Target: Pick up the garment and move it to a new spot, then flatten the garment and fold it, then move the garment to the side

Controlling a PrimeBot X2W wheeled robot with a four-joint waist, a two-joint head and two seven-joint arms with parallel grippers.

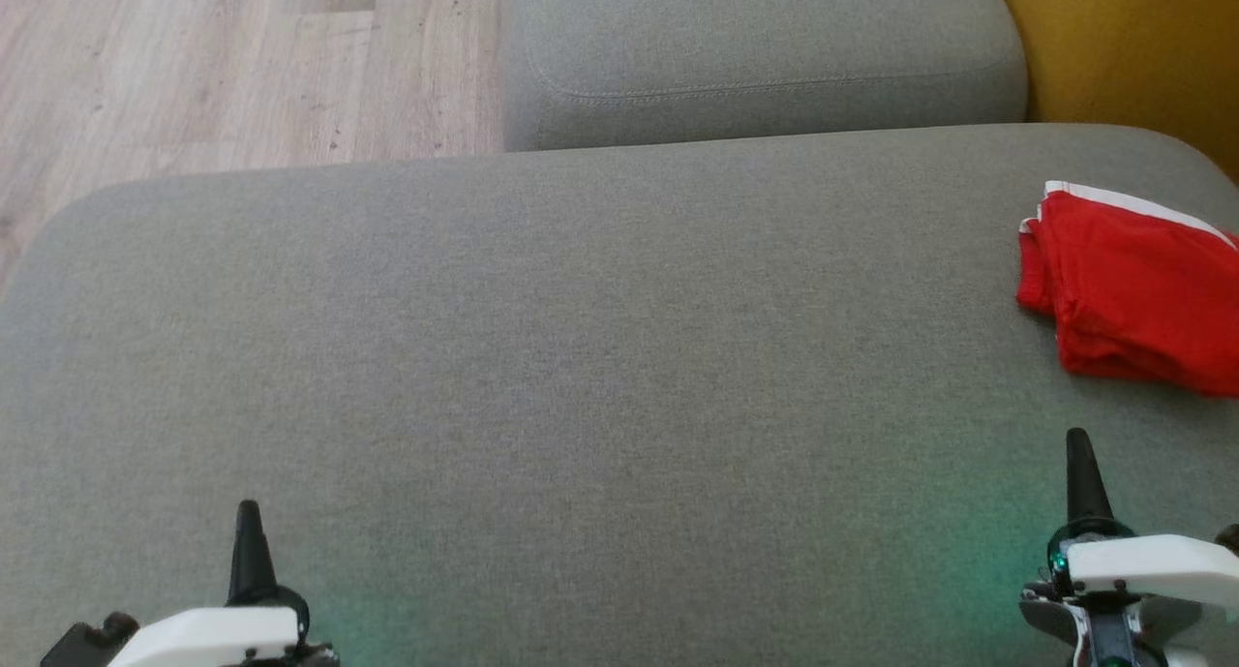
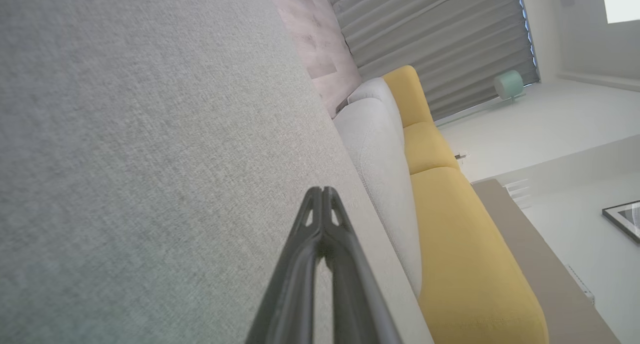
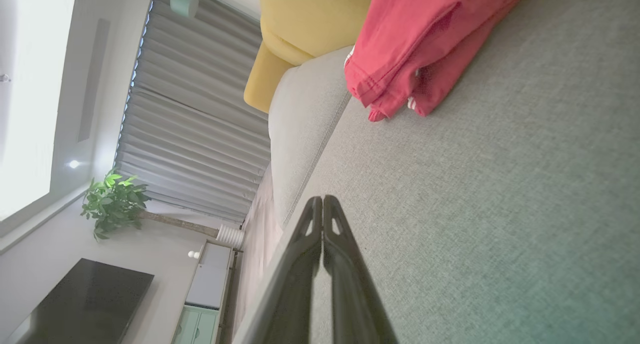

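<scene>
Nearest, left claw (image 1: 249, 508) and right claw (image 1: 1077, 439) pinched shut, empty, above grey sofa seat (image 1: 581, 357). Farther right, folded red garment (image 1: 1137, 285), clear of both. Looks like the last step, moving aside, already done; calls only for retreat.

The left tool (image 1: 249, 508) sits low on the robot's left, its two dark fingers (image 2: 295, 274) pressed together and pointing forward (tips meeting, nothing between them). The right tool (image 1: 1076, 439) sits low on the right, reaching a little further forward, likewise closed and empty.
</scene>
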